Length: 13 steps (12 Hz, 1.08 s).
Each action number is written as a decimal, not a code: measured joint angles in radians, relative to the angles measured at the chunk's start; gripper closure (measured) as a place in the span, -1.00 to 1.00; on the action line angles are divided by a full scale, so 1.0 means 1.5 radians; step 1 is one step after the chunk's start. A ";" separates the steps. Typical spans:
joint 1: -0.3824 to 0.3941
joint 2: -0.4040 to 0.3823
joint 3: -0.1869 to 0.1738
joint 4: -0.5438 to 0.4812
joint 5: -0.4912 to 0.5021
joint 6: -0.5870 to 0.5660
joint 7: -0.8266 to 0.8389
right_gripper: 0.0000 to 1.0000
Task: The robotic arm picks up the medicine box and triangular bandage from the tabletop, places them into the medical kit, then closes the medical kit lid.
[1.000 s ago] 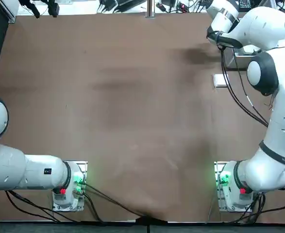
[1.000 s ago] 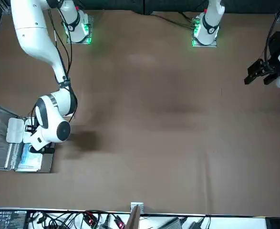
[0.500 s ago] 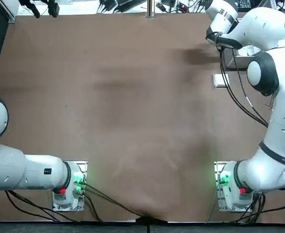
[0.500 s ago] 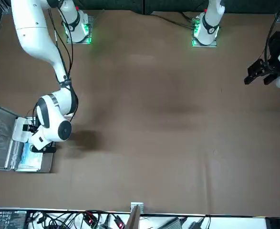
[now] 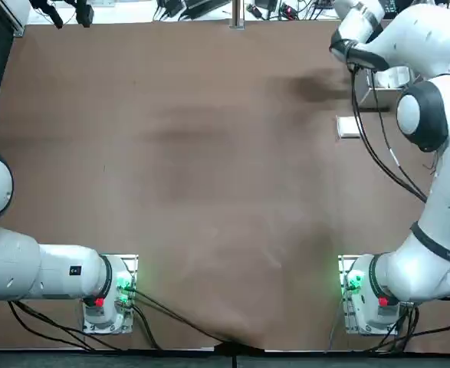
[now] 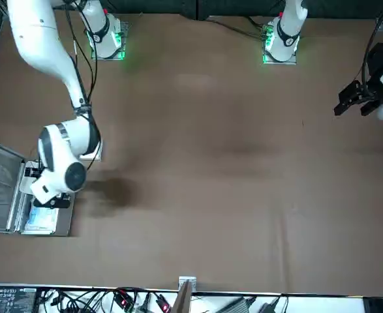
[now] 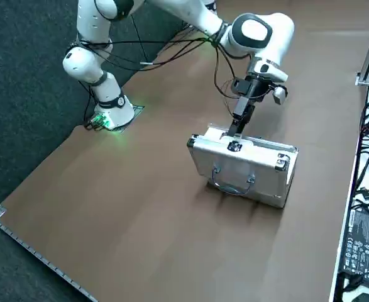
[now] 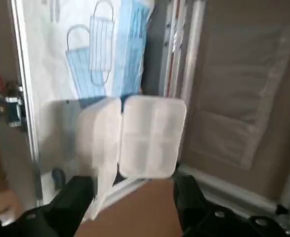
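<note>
Right wrist view: over the open silver aluminium case [image 8: 22,64], the black two-finger right gripper [image 8: 135,190] stands open, 1 white two-lobed packet [image 8: 152,138] just beyond its tips. Placing seems in hand; next, settle it inside, then fetch the white squarish carton [image 5: 348,127] from the tabletop.

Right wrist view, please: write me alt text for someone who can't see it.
The right hand, its two fingers spread wide apart, is over the open silver medical kit, with a pale two-lobed packet just ahead of the fingers. Inside the kit lies a package showing blue face masks.
</note>
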 joint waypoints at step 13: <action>-0.075 -0.060 -0.001 0.025 0.219 0.062 -0.064 -1.00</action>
